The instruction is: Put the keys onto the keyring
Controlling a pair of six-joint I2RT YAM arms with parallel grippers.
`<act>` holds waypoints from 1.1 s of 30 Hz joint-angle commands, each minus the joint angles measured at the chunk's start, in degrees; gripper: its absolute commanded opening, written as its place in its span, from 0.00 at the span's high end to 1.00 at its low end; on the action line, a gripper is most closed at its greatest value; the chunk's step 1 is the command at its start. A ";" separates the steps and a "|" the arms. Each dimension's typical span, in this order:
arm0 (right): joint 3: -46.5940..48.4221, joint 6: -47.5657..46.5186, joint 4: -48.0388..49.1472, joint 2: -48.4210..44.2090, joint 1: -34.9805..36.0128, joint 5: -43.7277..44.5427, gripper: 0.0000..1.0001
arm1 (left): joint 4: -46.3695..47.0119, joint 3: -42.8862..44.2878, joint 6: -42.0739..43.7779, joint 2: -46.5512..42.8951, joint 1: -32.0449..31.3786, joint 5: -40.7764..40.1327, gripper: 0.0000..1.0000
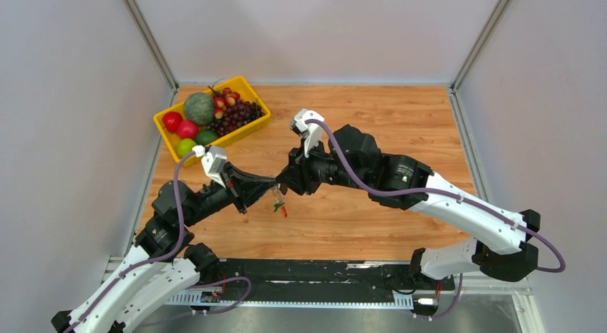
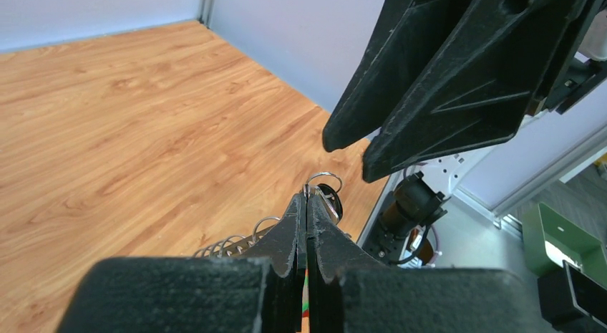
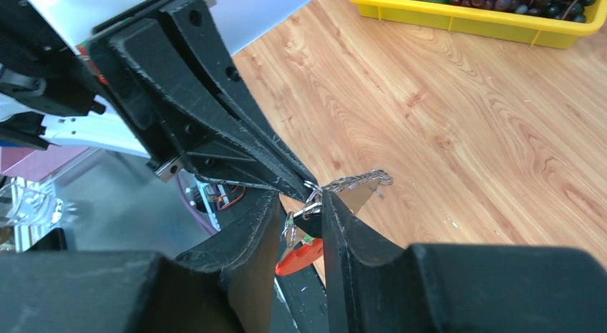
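Your left gripper [image 2: 307, 198] is clenched on the keyring [image 3: 356, 181], pinching the wire right at its fingertips; the bunch hangs in the air above the table [image 1: 372, 218], with the red tag [image 3: 297, 256] dangling lowest and the grey toothed piece sticking out sideways. Your right gripper [image 2: 351, 158] faces it tip to tip with its jaws parted; I see nothing pinched between them, though the wrist view puts the bunch right in the gap.

The key [image 2: 331, 204] shows only as a small dark head tucked against the left fingertips, touching the rings; whether it is already threaded I cannot tell.

The step in hand looks like catching that key with the right fingers so you can work it along the coil. To do it well:

- hold the left grip firm and steady; it is your anchor;
- close the right jaws on the dark head only, not on the free loop [image 2: 323, 178] or the tag;
- check the right wrist view first, since the dark head shows between the right fingers in their own camera;
- move slowly; a tug could drag the ring out of the left pinch.
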 commanded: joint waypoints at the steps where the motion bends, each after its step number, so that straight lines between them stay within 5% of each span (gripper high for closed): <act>1: 3.12 0.84 0.48 1.53 0.58 4.27 0.70 | 1.06 3.01 -0.64 -0.08 -0.15 -1.80 1.00; 28: 4.62 0.08 -2.29 4.31 1.86 6.98 0.85 | 0.82 3.00 -0.76 -2.14 -0.16 -4.77 1.00; 33: 4.83 -0.29 -2.29 4.23 2.08 7.29 1.00 | 2.28 2.42 -1.13 -3.01 -0.16 -4.18 1.00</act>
